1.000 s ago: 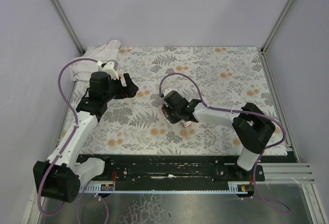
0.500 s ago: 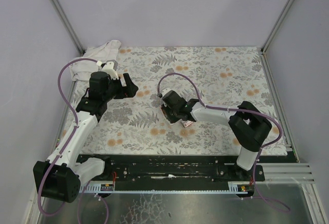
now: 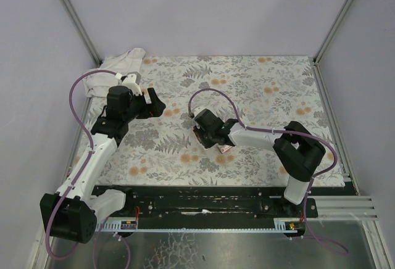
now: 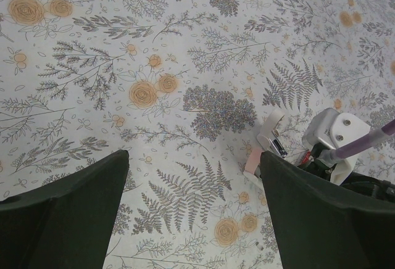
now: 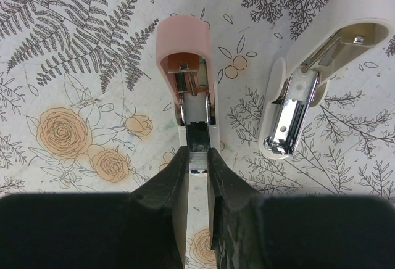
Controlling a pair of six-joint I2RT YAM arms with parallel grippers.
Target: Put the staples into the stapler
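The stapler lies opened flat on the floral mat. Its pink arm with the open magazine channel [image 5: 183,65] points away from me, and a second, cream stapler lies open to the right. My right gripper [image 5: 197,155] is shut on a short silver strip of staples [image 5: 197,153], held low over the near end of the channel, just behind the black pusher. In the top view that gripper [image 3: 197,134] sits mid-table. A small red-pink box [image 3: 223,149] shows under the right wrist. My left gripper [image 4: 192,158] hangs open above the mat, left of the stapler [image 4: 266,140].
A crumpled white cloth [image 3: 117,68] lies at the back left corner behind the left arm. Metal frame posts stand at both back corners. The mat ends at a black rail [image 3: 203,198] near the arm bases.
The right arm's elbow has drifted slightly to the left while its gripper stays at the stapler. The left arm has not moved.
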